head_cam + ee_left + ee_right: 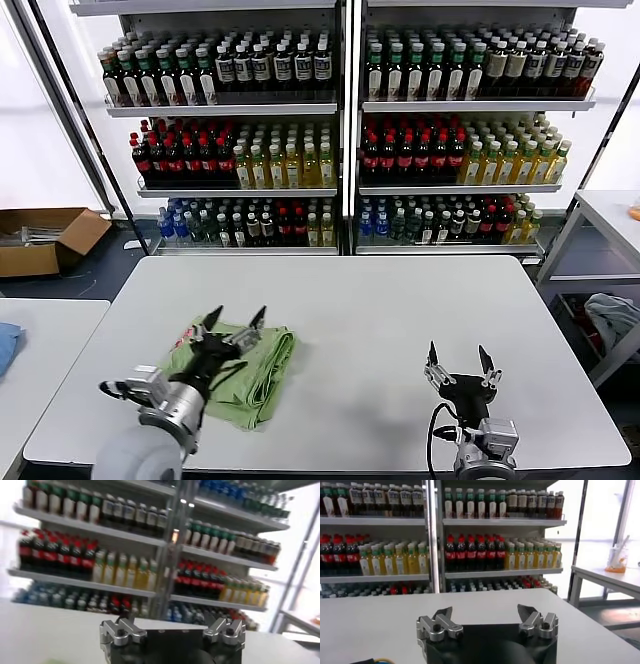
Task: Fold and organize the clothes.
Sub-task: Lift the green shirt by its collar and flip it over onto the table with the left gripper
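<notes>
Head view: the light green polo shirt (240, 372) lies on the white table (380, 320) toward its near-left part, gathered into a compact, layered bundle with rumpled edges, which reads as a fold largely made rather than a garment laid flat. The left gripper (231, 323) hangs just over the shirt's upper edge, fingers spread wide with nothing between them; no fabric is caught on either tip, so the shirt rests on the table alone. That pose suits a hand standing clear of cloth it is not gripping. The right gripper (459, 361) sits well apart, over bare tabletop near the front-right edge, also spread wide and empty, evidently parked out of the way so the left arm can work alone. Behind the table, shelves of bottles (340, 130); a cardboard box (45, 238) on the floor at far left. Left wrist view: the left gripper (172, 626) shows both fingers set wide, open air and the bottle shelves (150, 555) between them; it points outward across the table, so the shirt falls mostly out of frame. Right wrist view: the right gripper (485, 620) is likewise wide open, holding nothing, over plain table (485, 602). Judgement: folding looks nearly finished; tidying the loose edge may remain.
</notes>
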`<state>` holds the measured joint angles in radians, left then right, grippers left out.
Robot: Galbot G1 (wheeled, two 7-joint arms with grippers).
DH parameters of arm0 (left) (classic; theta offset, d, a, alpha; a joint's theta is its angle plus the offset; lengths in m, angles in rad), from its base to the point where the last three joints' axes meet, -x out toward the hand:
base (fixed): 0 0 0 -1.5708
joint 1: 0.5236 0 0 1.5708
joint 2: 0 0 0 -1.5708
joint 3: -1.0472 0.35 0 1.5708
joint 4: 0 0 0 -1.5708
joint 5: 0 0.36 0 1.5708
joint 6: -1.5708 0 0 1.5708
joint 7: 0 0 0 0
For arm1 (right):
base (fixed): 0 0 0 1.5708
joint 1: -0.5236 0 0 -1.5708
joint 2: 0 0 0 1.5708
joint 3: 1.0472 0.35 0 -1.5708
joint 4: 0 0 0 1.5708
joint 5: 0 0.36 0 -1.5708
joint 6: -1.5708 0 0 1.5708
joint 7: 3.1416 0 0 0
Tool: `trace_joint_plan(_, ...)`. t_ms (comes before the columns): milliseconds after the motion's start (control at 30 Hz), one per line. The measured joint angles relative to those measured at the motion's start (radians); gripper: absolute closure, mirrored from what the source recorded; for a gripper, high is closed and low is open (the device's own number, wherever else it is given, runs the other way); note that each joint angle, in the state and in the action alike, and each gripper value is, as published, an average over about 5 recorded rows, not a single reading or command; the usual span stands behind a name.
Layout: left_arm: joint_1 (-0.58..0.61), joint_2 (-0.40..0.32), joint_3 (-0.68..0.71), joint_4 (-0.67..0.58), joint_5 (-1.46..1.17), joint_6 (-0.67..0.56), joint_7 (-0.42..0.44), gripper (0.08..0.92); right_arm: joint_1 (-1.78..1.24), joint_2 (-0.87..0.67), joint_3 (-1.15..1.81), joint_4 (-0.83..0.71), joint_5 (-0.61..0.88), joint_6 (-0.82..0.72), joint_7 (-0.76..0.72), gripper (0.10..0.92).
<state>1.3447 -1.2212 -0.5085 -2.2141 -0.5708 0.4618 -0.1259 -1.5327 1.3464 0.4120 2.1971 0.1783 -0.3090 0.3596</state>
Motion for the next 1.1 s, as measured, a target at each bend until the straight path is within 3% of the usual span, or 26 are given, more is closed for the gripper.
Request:
trace_joint_plan(367, -0.06, 0.116, -0.096, 0.198, -0.014, -0.032, 0.05, 0.177, 0.026, 0.006, -0.01, -0.008, -0.006, -0.023, 0.01, 0.203)
trace_joint_plan(700, -0.075, 0.135, -0.082, 0.385, -0.001, -0.048, 0.114, 0.177, 0.021, 0.01, -0.02, -0.012, -0.018, -0.028, 0.01, 0.203)
trace_joint_plan(1100, -0.059, 0.149, -0.089, 0.452, 0.0, -0.043, 0.145, 0.177, 0.034, 0.015, -0.032, -0.016, -0.02, -0.032, 0.006, 0.203)
